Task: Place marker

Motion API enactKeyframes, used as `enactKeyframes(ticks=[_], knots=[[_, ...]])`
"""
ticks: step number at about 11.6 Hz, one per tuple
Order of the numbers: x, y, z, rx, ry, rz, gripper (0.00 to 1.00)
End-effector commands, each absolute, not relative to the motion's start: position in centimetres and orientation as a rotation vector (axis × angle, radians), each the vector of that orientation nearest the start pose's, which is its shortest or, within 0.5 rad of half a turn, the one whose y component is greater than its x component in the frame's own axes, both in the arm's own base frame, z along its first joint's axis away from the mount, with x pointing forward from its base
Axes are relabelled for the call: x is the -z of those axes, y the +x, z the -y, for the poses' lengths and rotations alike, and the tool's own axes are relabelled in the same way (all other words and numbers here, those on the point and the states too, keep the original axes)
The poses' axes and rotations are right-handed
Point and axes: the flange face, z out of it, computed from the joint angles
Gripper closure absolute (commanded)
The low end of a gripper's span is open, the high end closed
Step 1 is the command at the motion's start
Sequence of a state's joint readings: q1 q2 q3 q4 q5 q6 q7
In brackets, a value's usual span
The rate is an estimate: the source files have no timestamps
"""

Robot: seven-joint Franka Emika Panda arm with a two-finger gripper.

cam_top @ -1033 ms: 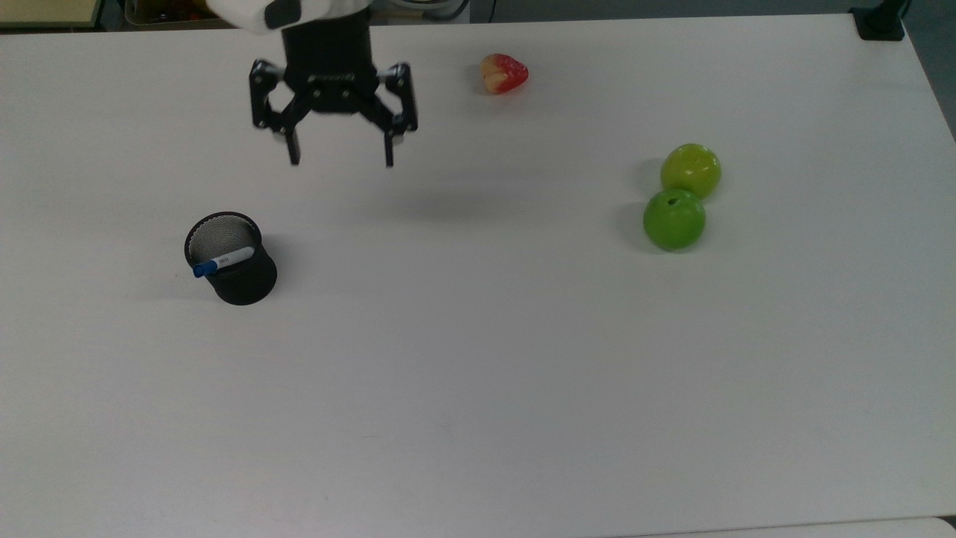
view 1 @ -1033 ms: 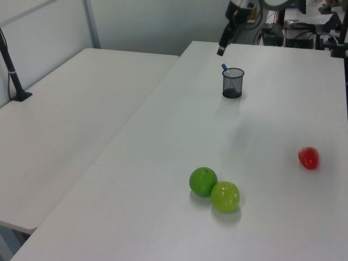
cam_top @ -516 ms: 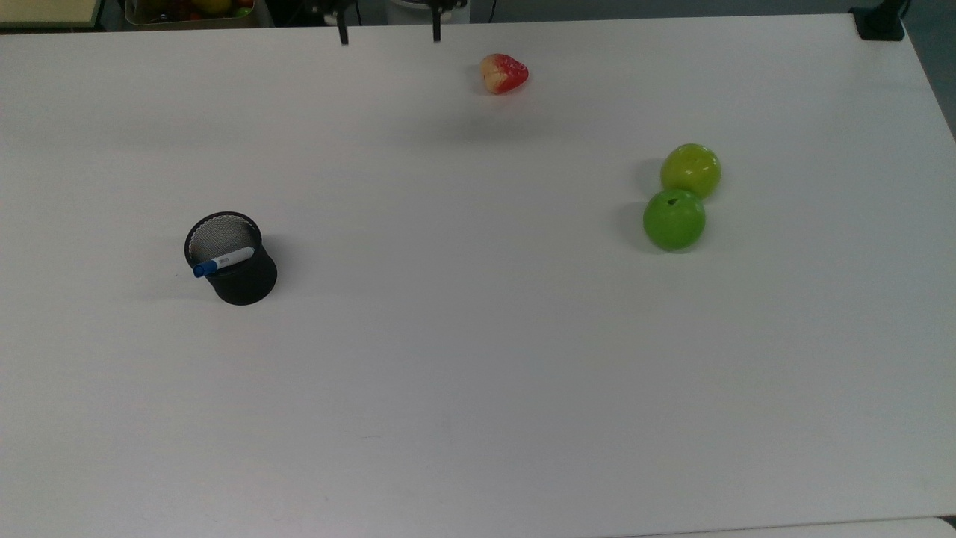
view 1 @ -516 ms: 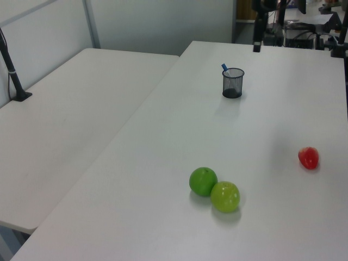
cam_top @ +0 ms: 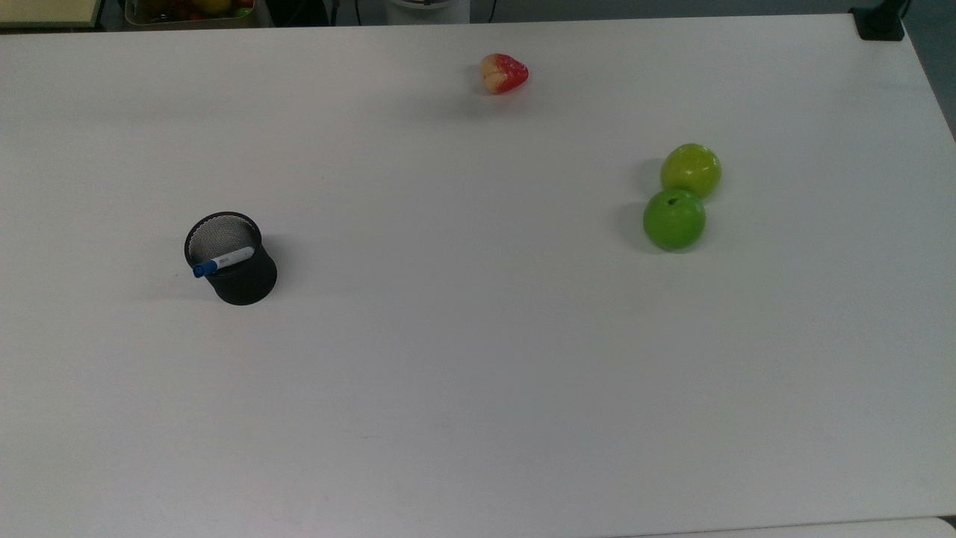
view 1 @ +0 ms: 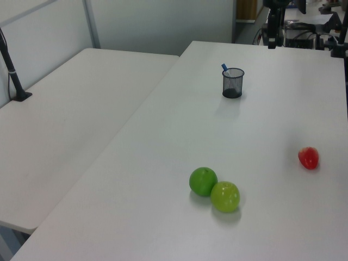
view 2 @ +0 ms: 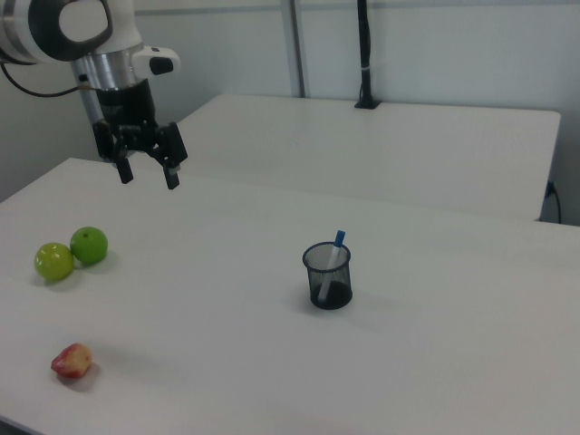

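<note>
While I hang high above the table point(view 2: 435, 344), my gripper point(view 2: 147, 174) sits at the right view's upper left, fingers point(view 2: 170, 178) spread apart and holding nothing, well clear of everything below.

Sweeping the top view from its left: first comes the black mesh cup point(cam_top: 233, 258), standing upright on the white surface. The marker point(cam_top: 222, 261) is inside it, leaning against the rim with its blue cap poking out over the edge toward the top view's left. In the right view the same marker point(view 2: 335, 255) stands tilted in the cup point(view 2: 327, 275), blue end up.

Moving on toward the middle, near the far edge, lies a red-and-yellow piece of fruit point(cam_top: 504, 72), on its own, well apart from the cup.

Over at the top view's right, two green apples: the darker apple point(cam_top: 674, 218) nearer the camera, the yellower apple point(cam_top: 691, 170) just behind it, the pair touching.

From the left view, the cup point(view 1: 232, 82) stands far down the table with the marker's blue tip showing above its rim, and the apples sit close in front.
</note>
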State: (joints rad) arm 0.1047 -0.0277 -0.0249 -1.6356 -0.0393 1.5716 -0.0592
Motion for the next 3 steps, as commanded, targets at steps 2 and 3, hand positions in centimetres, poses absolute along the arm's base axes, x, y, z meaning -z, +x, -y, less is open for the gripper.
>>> enactKeyframes(ticks=[2, 3], knots=[[-60.59, 54.19, -3.59, -0.072, -3.177, 0.192, 0.0], [-60.59, 54.19, -3.58, -0.072, -3.177, 0.192, 0.0]])
